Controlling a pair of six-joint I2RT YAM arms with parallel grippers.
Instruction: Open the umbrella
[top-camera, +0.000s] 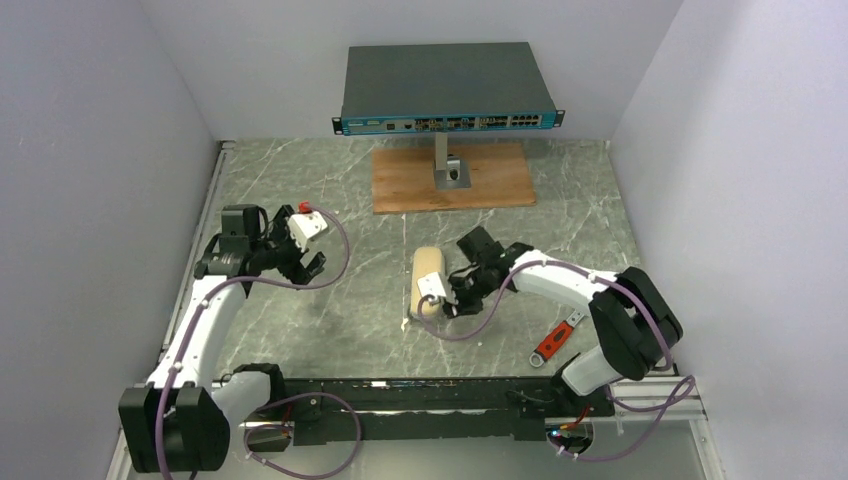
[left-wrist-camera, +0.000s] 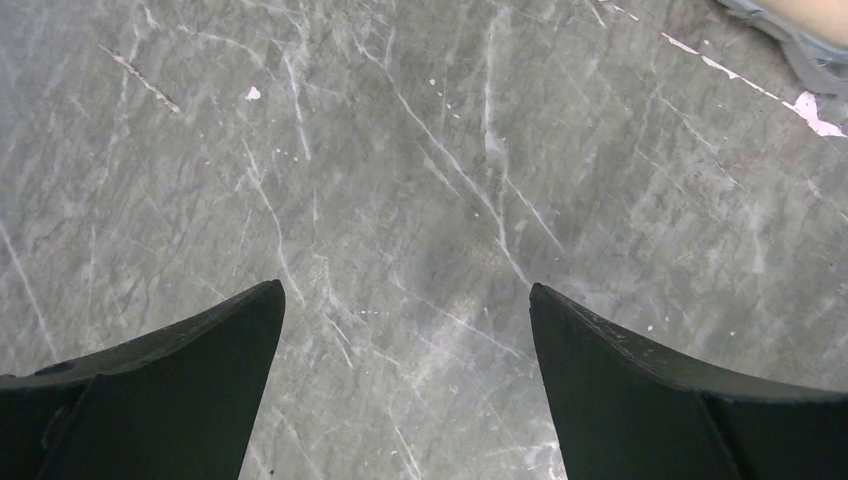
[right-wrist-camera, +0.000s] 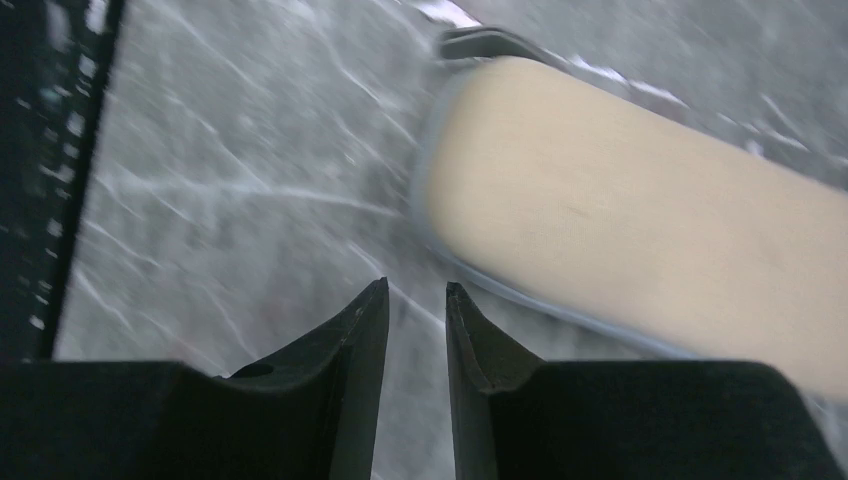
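Note:
A cream oval umbrella lies shut on the marble table (top-camera: 350, 320), its long side running front to back. My right gripper (top-camera: 447, 305) hangs low just right of the umbrella's near end, its jaws a narrow gap apart with nothing between them. In the right wrist view the gripper (right-wrist-camera: 416, 290) is above bare table, and the umbrella (right-wrist-camera: 640, 230) is ahead and to the right, blurred. My left gripper (top-camera: 312, 266) is wide open and empty over bare table at the left (left-wrist-camera: 405, 290). The umbrella's edge (left-wrist-camera: 790, 12) shows in the left wrist view's top right corner.
A network switch (top-camera: 447, 88) stands on a post over a wooden board (top-camera: 405, 180) at the back. A red-handled tool (top-camera: 555, 343) lies near the right arm's base. A black rail (top-camera: 400, 395) runs along the near edge. Grey walls close in both sides.

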